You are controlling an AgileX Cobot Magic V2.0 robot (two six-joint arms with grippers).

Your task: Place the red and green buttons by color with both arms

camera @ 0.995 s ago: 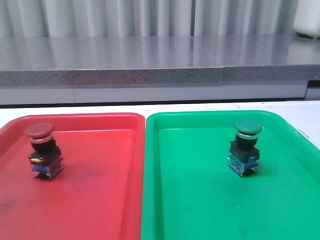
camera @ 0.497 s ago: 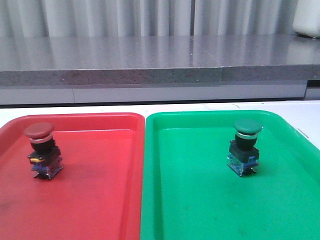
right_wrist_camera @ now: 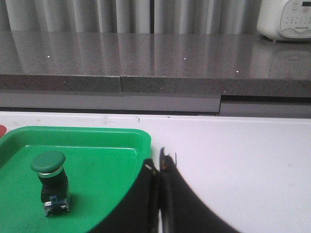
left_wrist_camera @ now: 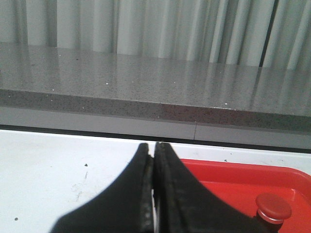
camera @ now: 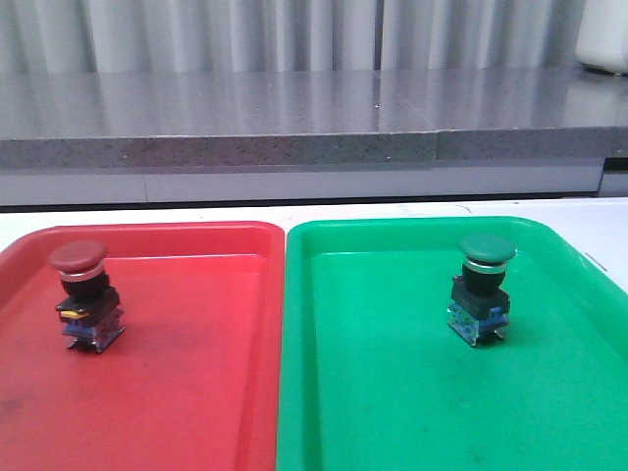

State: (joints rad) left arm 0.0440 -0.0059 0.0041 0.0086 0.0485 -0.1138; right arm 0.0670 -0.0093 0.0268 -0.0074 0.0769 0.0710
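- Front view: neither of my arms shows. Two trays side by side on the white tabletop (camera: 608, 221): one red tray (camera: 196, 392) on the left, one green tray (camera: 392, 412) on the right.
- Two buttons, both upright: red button (camera: 83, 294) in the red tray, far left part; green button (camera: 481, 289) in the green tray, far right part.
- Wrist views only: left jaws (left_wrist_camera: 154, 160) clenched, empty, near the red tray's far left corner; right jaws (right_wrist_camera: 160, 167) clenched, empty, at the green tray's far right corner.

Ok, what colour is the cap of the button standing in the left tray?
Dull red, matching its tray; the button shows best in the front view.
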